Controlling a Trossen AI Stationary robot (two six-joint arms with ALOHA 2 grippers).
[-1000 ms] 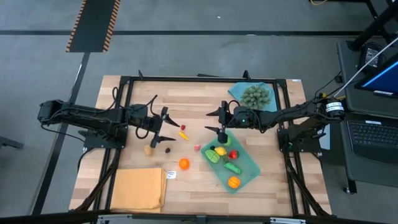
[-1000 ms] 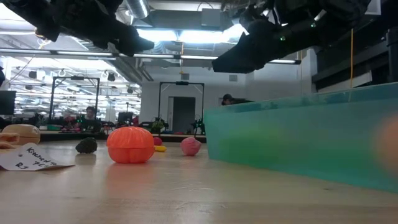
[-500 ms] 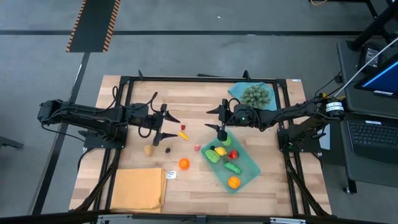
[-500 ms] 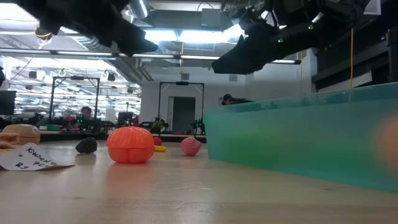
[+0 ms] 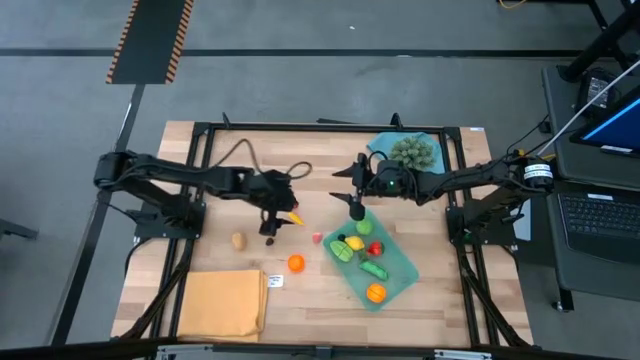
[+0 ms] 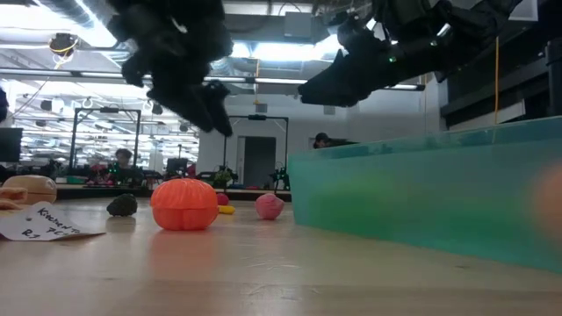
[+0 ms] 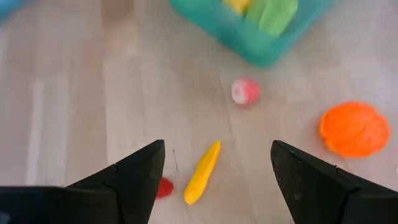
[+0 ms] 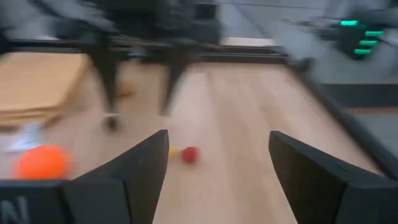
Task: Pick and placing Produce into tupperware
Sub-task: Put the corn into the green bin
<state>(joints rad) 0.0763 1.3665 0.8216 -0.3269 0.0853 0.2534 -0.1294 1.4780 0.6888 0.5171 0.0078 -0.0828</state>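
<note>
The left hand (image 5: 270, 222) hangs open over the middle of the wooden bench (image 5: 200, 250), holding nothing; its two dark fingers (image 7: 134, 180) stand well apart, and between them on the bench lie a small yellow banana-like piece (image 7: 203, 172) and a tiny red piece (image 7: 164, 187) just beside it. A pink-red round piece (image 7: 245, 91) lies farther on, near the corner of the tupperware (image 7: 261, 46), and an orange pumpkin-like piece (image 5: 296, 263) sits on the near side of it. A tan piece (image 5: 238, 240) and a small dark piece (image 5: 269, 240) lie left of the hand. The right hand (image 5: 356, 208) hovers open and empty at the far left corner of the teal tupperware (image 5: 405, 268), which sits right of centre and already holds yellow, green, red and orange produce (image 5: 360, 255). A spiky grey-green ball (image 5: 411, 153) rests on a blue cloth (image 5: 380, 147) at the far right; an orange-yellow cloth (image 5: 222, 304) lies at the near left, a small paper label (image 5: 274, 281) beside it.
</note>
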